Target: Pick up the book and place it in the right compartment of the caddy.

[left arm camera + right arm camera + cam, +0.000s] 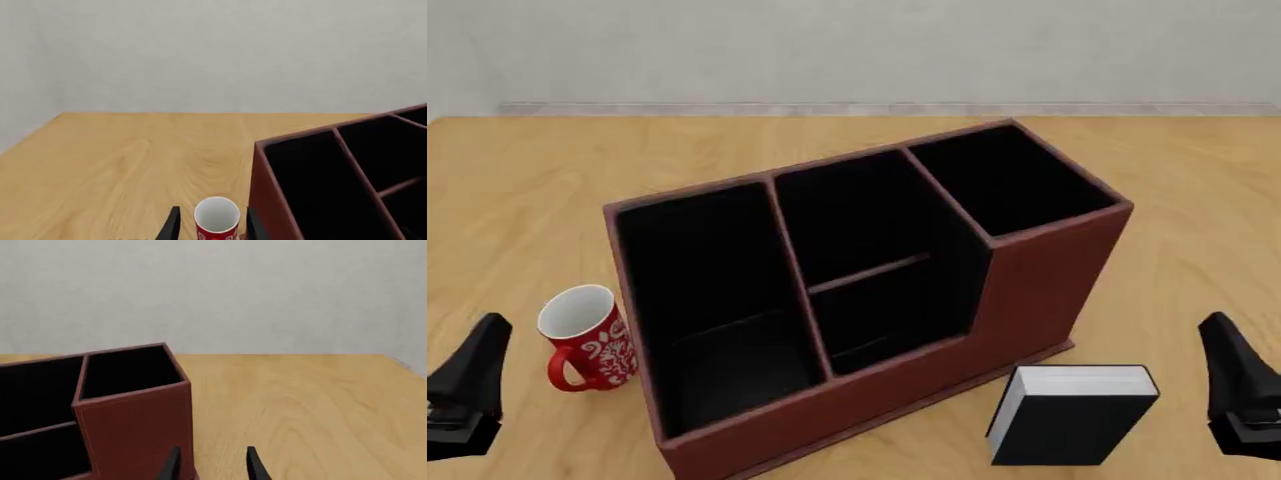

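Note:
The black book (1073, 417) with white page edges stands on the table just in front of the caddy's (1041, 290) tall right end. The caddy is dark red-brown and black inside. Its right compartment (1014, 180) is the tall square end cell, which the right wrist view also shows as the compartment (130, 370). My left gripper (470, 392) hovers open at the near left, and my right gripper (1241, 390) hovers open at the near right, to the right of the book. Neither holds anything. The book is out of both wrist views.
A small red-and-white mug (585, 340) stands left of the caddy (267, 200). In the left wrist view the mug (217, 220) shows beyond the open left gripper (212, 227). The right gripper (211, 462) looks past the caddy's (140, 425) right corner over bare wooden table (313, 405).

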Motion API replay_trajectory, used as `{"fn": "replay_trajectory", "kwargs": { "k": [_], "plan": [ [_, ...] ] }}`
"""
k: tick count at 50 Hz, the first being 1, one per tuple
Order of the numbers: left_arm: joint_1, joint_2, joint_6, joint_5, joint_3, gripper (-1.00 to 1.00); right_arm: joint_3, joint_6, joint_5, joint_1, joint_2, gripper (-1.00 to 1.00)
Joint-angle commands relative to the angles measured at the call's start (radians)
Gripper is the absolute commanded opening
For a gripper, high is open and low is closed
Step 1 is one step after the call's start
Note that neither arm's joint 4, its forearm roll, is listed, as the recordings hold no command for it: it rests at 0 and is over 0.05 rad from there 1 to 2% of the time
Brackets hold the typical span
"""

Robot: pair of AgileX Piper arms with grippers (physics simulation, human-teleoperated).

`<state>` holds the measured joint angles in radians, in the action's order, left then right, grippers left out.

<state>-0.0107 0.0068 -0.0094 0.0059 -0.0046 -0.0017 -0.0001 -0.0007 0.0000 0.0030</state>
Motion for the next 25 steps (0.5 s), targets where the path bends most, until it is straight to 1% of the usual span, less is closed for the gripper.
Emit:
{"fn": "replay_trajectory", "kwargs": {
  "k": [1, 4, 7, 9, 14, 15, 17, 20, 22, 23, 25],
  "plan": [
    [-0.037, 0.01, -0.037, 0.032, -0.02, 1.0, -0.003, 0.0, -0.001, 0.0, 0.005, 1.0],
    [-0.056, -0.002, -0.027, 0.042, -0.023, 1.0, -0.003, 0.0, -0.001, 0.0, 0.005, 1.0],
    [-0.099, -0.006, -0.054, 0.079, -0.058, 1.0, -0.003, 0.0, -0.001, 0.0, 0.005, 1.0],
    [-0.127, -0.007, -0.041, 0.084, -0.087, 1.0, -0.003, 0.0, -0.001, 0.0, 0.005, 1.0],
    [-0.232, -0.007, -0.083, 0.149, -0.137, 1.0, -0.003, 0.0, -0.001, 0.0, 0.005, 1.0],
    [-0.232, -0.007, -0.083, 0.15, -0.137, 1.0, -0.003, 0.0, -0.001, 0.0, 0.005, 1.0],
    [-0.253, -0.007, -0.054, 0.145, -0.16, 1.0, -0.003, 0.0, -0.001, 0.0, 0.005, 1.0],
    [-0.316, -0.007, -0.057, 0.178, -0.194, 1.0, -0.003, 0.0, -0.001, 0.0, 0.005, 1.0],
    [-0.319, -0.007, -0.049, 0.183, -0.209, 1.0, -0.003, 0.0, -0.001, 0.0, 0.005, 1.0],
    [-0.34, -0.007, -0.04, 0.189, -0.219, 1.0, -0.003, 0.0, -0.001, 0.0, 0.005, 1.0],
    [-0.385, -0.007, -0.053, 0.222, -0.239, 1.0, -0.003, 0.0, -0.001, 0.0, 0.005, 1.0]
  ]
}}
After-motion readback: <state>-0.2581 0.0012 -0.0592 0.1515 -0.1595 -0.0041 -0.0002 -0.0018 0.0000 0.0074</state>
